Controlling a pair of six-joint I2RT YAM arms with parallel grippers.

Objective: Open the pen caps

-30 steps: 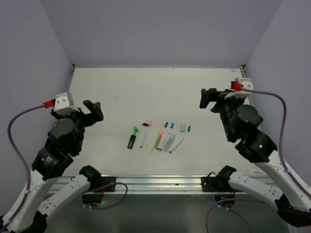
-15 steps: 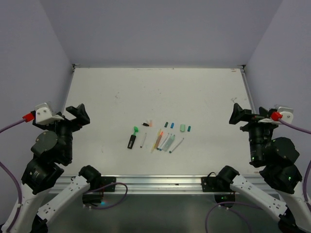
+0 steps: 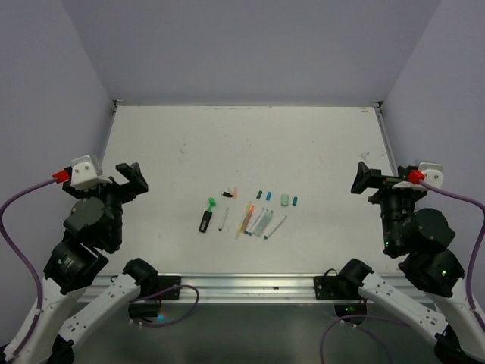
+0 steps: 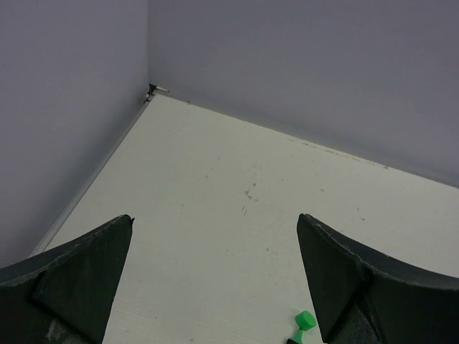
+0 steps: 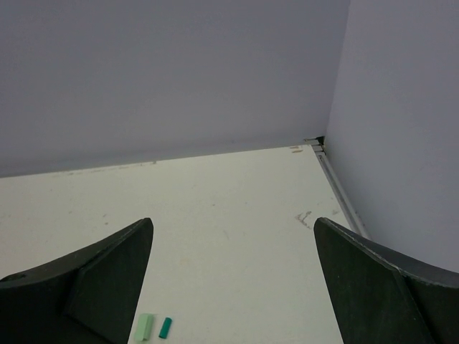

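Note:
Small pen caps lie loose in a row at the table's middle: black, pink, blue, pale mint and teal. A bright green cap sits at the far end of a black marker. Several thin pens lie just in front of them. My left gripper hangs open above the table's left side, far from the caps. My right gripper hangs open at the right side. The left wrist view catches the green cap. The right wrist view shows the mint cap and the teal cap.
The white table is walled by lilac panels at the back and on both sides. A metal rail runs along the near edge between the two arm bases. Faint scuff marks dot the board near the right edge.
Both arms have swung outward from the middle toward the table's sides, then eased slightly back inward. Both grippers stay open and the caps and pens have not moved.

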